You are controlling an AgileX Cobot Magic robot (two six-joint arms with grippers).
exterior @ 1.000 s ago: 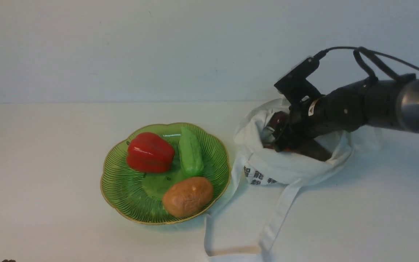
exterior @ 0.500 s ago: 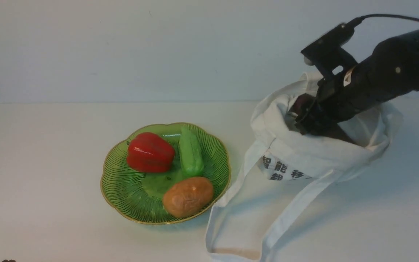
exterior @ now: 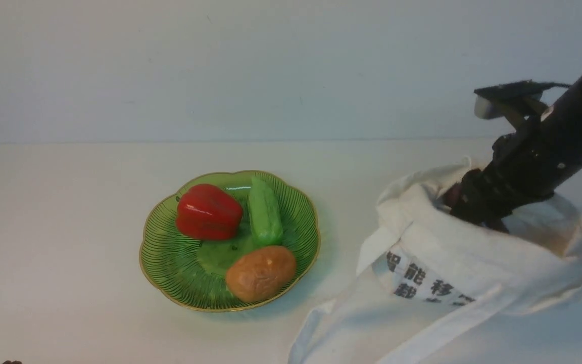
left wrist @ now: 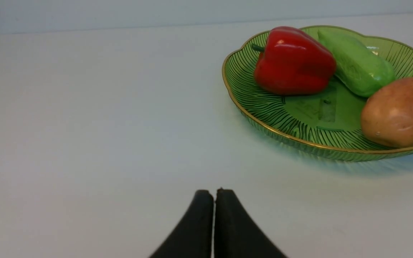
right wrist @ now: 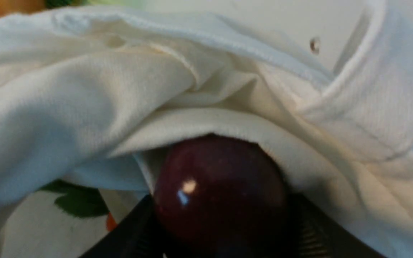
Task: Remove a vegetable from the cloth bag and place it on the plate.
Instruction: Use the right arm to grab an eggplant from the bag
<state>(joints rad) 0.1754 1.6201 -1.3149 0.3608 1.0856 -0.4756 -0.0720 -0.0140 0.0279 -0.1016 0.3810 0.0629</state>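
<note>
White counter (exterior: pixel 68 227) held the green plate (exterior: pixel 185 283), no eggplant on it. Our right tool (exterior: pixel 465 199) gripped the dark eggplant (right wrist: pixel 221 193) inside the cloth bag (exterior: pixel 452 242). The bag had slid away from the plate, so we probably needed to free it.

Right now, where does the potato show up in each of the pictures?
Front view: the potato sits in the near right part of the green plate.
Left wrist view: at the picture's right edge.
Right wrist view: cannot tell; only a blurred orange-brown patch, top left corner.
Shared landmark, front and left wrist: red pepper.
</note>
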